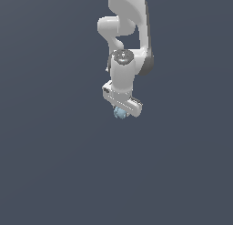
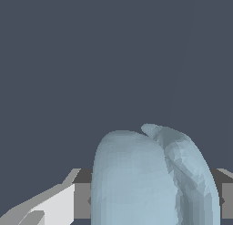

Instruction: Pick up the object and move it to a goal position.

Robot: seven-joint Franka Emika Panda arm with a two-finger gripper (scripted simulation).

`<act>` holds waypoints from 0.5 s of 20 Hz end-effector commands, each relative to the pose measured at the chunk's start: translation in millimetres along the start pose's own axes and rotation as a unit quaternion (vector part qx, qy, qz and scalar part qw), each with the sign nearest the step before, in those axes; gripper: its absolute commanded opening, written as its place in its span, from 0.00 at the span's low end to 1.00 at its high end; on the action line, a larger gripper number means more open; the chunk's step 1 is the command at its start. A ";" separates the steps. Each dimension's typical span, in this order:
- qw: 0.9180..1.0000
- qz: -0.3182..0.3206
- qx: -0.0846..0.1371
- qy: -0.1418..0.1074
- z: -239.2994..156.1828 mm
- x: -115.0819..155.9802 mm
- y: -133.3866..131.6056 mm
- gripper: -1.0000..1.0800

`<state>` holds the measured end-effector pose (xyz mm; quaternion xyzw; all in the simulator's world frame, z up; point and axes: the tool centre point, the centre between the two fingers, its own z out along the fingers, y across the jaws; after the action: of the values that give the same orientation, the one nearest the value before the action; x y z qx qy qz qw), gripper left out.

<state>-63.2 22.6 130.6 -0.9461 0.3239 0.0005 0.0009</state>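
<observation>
Fingers point(image 2: 50, 208): one pale finger shows low in the wrist view on one side of the object point(image 2: 150, 178), with a grey edge of the other finger just visible on the far side. The object fills the space between them, and both appear to press against it, so the grip reads as closed on the object. Actual contact at the pads is hidden behind the object's bulk; this is a likely reading, not a certain one.

Object: pale blue, lumpy, rounded on top with a crease dividing it into two lobes. In the exterior view it shows as a small blue blob point(image 1: 120, 113) directly under the white hand, tucked at the gripper point(image 1: 122, 111), much smaller than the hand itself.

Arm: the Panda arm point(image 1: 125, 33) enters from the top of the exterior view, folds at a joint, and points its wrist straight down. The hand body sits tilted, with its lower end toward the exterior view's right.

Surroundings: a plain dark grey-blue ground point(image 1: 45, 174) on all sides in both views. Whether the object touches that surface or hangs above it cannot be told.
</observation>
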 end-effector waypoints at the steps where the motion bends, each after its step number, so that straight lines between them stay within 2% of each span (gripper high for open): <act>1: 1.000 0.000 0.000 0.000 -22.3 2.3 15.3 0.00; 10: 1.000 0.000 0.000 0.000 -106.2 12.5 71.5 0.00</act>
<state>-92.3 -33.5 222.9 -0.9459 0.3246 0.0002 0.0015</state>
